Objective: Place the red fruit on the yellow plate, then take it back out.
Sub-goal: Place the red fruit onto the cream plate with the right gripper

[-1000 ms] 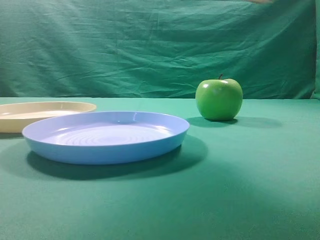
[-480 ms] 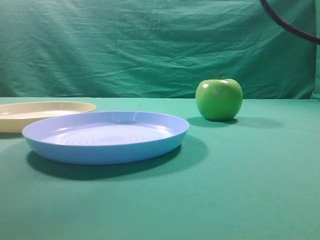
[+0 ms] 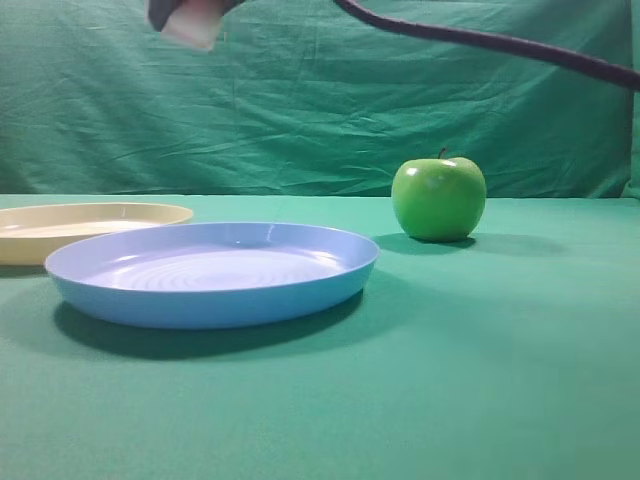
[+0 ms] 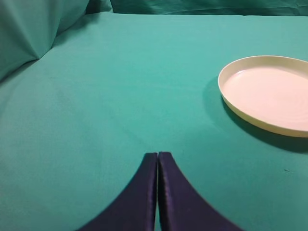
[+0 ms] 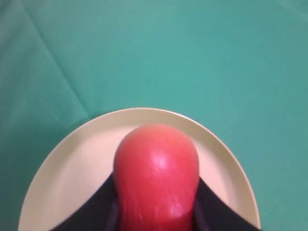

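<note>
gripping the red fruit (image 5: 156, 175) between the dark fingers of the right gripper (image 5: 155, 211), jaws pressed against both sides of it. hanging in the air above the yellow plate (image 5: 72, 163), fruit over the plate's middle in the right wrist view, not touching it. seen from the high view only as a blurred pale-pink lump at the top edge, with a dark cable (image 3: 500, 45) trailing off to the right. resting low over the green cloth (image 4: 106, 96): left gripper (image 4: 158, 163), its two dark fingers pressed flat together, nothing between them, yellow plate off to its right. sitting on the cloth nearer the high camera: blue plate (image 3: 210, 300), just beside the yellow one. standing well apart, further right: green apple (image 3: 438, 198), upright, stem up.
</note>
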Tool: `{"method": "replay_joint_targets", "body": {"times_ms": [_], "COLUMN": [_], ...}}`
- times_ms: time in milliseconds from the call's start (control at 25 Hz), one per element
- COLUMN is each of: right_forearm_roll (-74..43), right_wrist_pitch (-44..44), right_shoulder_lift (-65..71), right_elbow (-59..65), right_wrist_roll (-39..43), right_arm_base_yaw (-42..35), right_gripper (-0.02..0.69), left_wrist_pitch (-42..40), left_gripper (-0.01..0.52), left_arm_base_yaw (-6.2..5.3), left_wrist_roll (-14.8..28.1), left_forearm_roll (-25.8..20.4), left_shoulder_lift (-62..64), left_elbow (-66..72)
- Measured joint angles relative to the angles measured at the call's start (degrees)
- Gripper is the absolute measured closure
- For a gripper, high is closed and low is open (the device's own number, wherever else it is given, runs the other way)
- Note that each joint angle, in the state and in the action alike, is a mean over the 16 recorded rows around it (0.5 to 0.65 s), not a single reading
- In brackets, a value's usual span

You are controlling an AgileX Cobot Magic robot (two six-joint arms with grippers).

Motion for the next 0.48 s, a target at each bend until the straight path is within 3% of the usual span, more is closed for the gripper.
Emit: {"method": "replay_joint_targets", "body": {"times_ms": [160, 480], "right_forearm_roll": [1.5, 2.6], "right_wrist_pitch": [-1.1, -1.6], "right_shoulder_lift": [4.2, 7.4], "right_elbow": [-2.2, -2.7], "right_wrist_roll": [-1.5, -3.0], "right_arm_base_yaw": [0.7, 0.9], "right_gripper": [0.394, 0.176], "left_wrist_pitch": [0.0, 0.0], "left_gripper": [0.514, 0.514], "left_arm_base_yaw": [0.00, 0.00], "left_wrist_roll": [0.0, 0.0], "left_forearm_roll": [0.0, 0.0], "left_shoulder_lift": [0.0, 0.0], "left_elbow": [0.0, 0.0]}}
